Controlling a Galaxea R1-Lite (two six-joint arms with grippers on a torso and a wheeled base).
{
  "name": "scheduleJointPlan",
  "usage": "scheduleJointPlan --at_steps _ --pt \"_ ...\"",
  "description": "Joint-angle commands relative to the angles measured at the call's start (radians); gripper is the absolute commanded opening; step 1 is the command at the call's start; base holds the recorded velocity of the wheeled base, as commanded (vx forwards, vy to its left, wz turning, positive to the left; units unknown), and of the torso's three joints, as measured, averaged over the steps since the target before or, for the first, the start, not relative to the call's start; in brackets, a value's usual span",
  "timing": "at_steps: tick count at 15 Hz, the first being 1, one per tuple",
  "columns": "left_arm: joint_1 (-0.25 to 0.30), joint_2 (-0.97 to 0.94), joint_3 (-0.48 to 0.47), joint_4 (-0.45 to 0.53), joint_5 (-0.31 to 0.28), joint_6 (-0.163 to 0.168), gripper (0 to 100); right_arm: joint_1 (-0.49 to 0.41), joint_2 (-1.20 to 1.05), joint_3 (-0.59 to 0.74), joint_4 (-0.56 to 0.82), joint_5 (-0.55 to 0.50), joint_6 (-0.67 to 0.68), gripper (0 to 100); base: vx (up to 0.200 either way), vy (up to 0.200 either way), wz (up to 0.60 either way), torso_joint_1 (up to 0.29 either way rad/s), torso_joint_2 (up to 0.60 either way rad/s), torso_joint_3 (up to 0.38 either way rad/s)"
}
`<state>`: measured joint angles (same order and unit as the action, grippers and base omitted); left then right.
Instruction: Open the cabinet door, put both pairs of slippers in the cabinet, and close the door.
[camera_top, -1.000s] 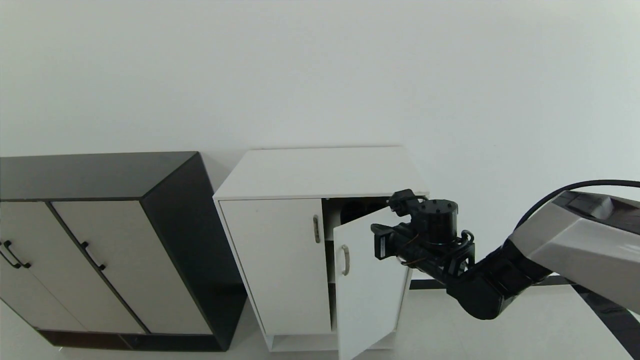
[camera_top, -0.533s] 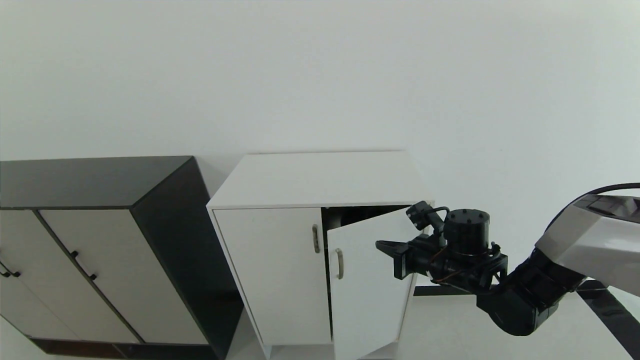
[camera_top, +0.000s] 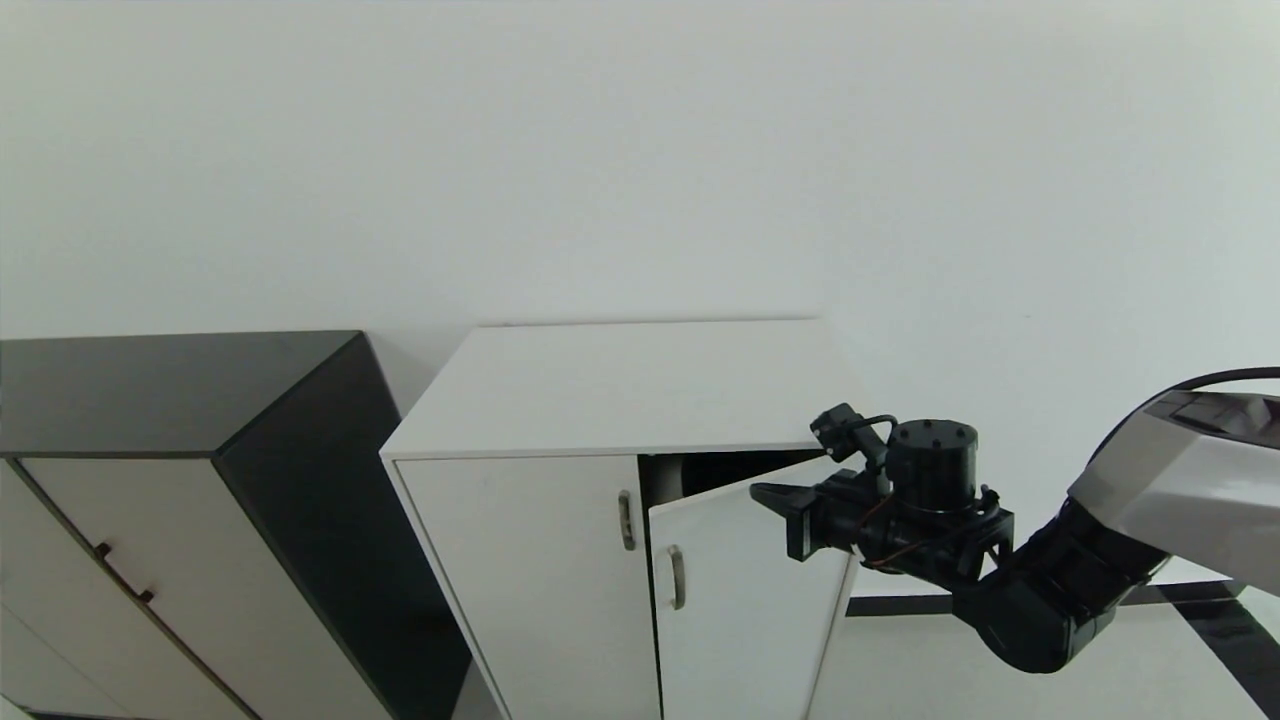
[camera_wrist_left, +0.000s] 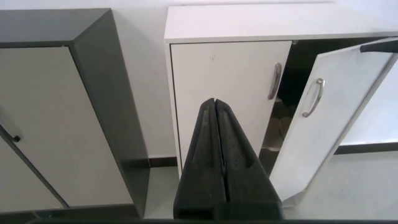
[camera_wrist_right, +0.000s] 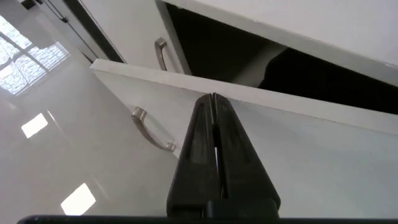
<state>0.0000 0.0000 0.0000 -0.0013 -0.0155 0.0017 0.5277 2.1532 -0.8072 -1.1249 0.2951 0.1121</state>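
- head view: a white wooden cabinet (camera_top: 620, 385) stands by the wall. its white flat right door (camera_top: 740, 620) hangs part way open. the white flat left door (camera_top: 520, 590) is shut.
- the black right hand (camera_top: 770, 497) is up by the top of the right door, on its outer face. its fingers are pressed together and hold nothing.
- a black cabinet with pale doors (camera_top: 290, 520) stands just beside the white one.
- left wrist view: the black left hand (camera_wrist_left: 215, 106) hangs in front of the white wooden cabinet (camera_wrist_left: 249, 22), well apart from it. its fingers are closed tight and it holds nothing.
- the right door (camera_wrist_left: 329, 124) swings out over the pale shiny floor (camera_wrist_left: 348, 180).
- right wrist view: the right hand (camera_wrist_right: 213, 102) points at the top edge of the right door (camera_wrist_right: 298, 162), above its curved silver handle (camera_wrist_right: 149, 134).
- what could go wrong: i think the hand is there to push the door. closed fingers cannot grab, so they may slip off the thin edge. a hard push could make the door bang and bounce back out.
- hard to see: the dark space inside (camera_wrist_right: 249, 56) is too black to tell if slippers lie there. i cannot tell if the fingers touch the door. the bottom of both doors is cut off in the head view.
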Motion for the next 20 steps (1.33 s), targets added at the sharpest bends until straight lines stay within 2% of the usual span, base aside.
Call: scheduleJointPlan --at_steps 1,20 --pt "0.0 0.002 0.0 0.0 0.0 0.0 0 0.0 0.008 0.0 -0.001 0.002 0.0 0 0.0 0.0 0.0 0.0 0.0 0.0" --pt "0.0 0.002 0.0 0.0 0.0 0.0 0 -0.077 0.155 -0.132 0.004 -0.005 0.001 0 0.0 0.0 0.0 0.0 0.0 0.0"
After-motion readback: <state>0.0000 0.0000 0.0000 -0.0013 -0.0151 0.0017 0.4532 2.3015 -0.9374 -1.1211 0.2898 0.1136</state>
